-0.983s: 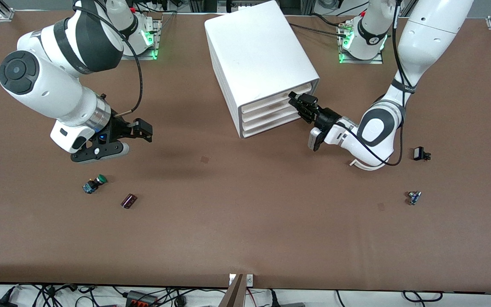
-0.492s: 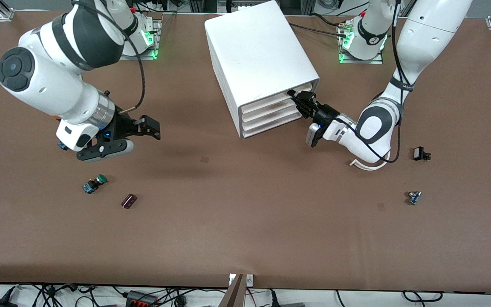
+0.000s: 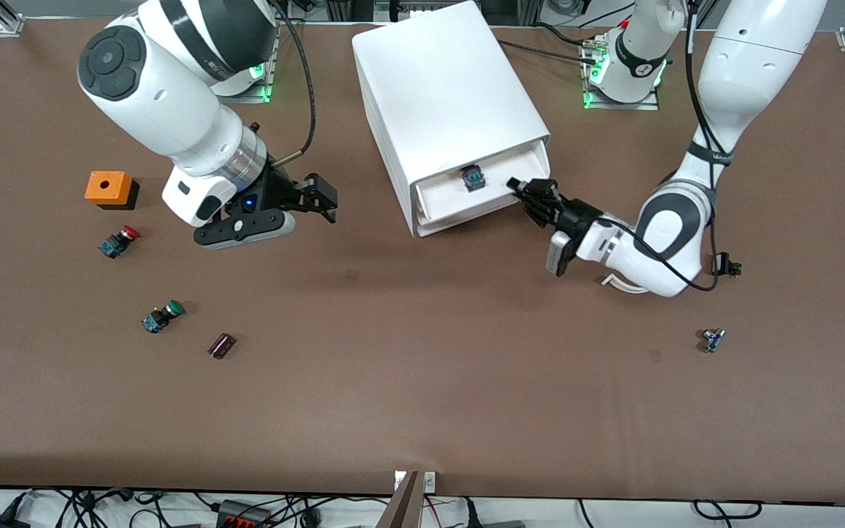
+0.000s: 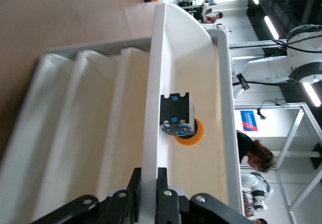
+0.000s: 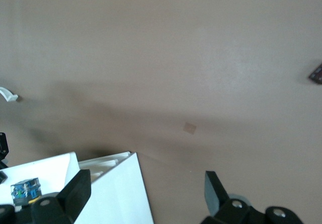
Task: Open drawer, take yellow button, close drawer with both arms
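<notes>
In the front view the button in the drawer is too small to show its cap. The left claw is cut off by the left wrist picture's edge, the right claw likewise in its own view.

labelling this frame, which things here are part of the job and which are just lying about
Job:
drawer, part open
button in it
left claw, shut on the drawer's front
right claw, open, over the table

Lying about:
orange block
red button
green button
dark part
</notes>
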`<state>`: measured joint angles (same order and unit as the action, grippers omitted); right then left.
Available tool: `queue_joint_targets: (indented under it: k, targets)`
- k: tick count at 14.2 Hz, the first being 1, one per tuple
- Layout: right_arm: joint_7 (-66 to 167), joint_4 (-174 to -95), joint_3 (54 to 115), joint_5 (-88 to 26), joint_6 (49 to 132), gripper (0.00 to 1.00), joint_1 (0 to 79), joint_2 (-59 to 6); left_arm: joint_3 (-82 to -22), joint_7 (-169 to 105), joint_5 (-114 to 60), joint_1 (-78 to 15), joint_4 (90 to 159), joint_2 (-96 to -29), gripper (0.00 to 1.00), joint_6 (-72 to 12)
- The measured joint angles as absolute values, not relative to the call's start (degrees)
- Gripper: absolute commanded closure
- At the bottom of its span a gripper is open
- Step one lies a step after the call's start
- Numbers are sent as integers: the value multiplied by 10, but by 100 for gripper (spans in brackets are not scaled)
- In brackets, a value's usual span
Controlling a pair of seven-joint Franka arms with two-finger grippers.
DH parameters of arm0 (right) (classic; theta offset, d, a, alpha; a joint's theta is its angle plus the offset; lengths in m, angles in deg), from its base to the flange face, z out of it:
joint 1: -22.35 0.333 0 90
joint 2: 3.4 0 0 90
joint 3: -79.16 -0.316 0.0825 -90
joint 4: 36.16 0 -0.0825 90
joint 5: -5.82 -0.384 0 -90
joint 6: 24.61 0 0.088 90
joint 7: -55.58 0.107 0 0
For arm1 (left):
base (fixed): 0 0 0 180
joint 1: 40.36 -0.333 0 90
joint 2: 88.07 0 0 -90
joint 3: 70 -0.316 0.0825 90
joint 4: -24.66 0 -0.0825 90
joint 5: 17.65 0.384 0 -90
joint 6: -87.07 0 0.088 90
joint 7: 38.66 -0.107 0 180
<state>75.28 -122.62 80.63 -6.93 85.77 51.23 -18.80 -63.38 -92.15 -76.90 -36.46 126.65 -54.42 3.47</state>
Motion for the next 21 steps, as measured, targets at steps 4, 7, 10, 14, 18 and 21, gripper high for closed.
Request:
queue_joint_targets:
  k: [4, 7, 10, 14, 18, 21]
  targets:
    - [776, -1225, 806, -69, 915, 0, 551, -206, -639, -916, -761, -385, 1192, -494, 29, 42]
    - [793, -1207, 806, -59, 942, 0, 596, -228, -640, -899, -759, -388, 1177, -485, 0, 45]
    - [809, -1155, 806, -41, 943, 0, 632, -268, -641, -815, -756, -403, 1162, -489, 0, 55]
    - [811, -1094, 807, -22, 943, 0, 666, -330, -641, -633, -673, -408, 1126, -534, 0, 77]
    - [825, -1055, 808, 3, 943, 0, 702, -369, -637, -487, -496, -405, 1060, -570, 0, 94]
    - [828, -1024, 809, 8, 943, 0, 721, -401, -636, -456, -365, -399, 1038, -572, 0, 92]
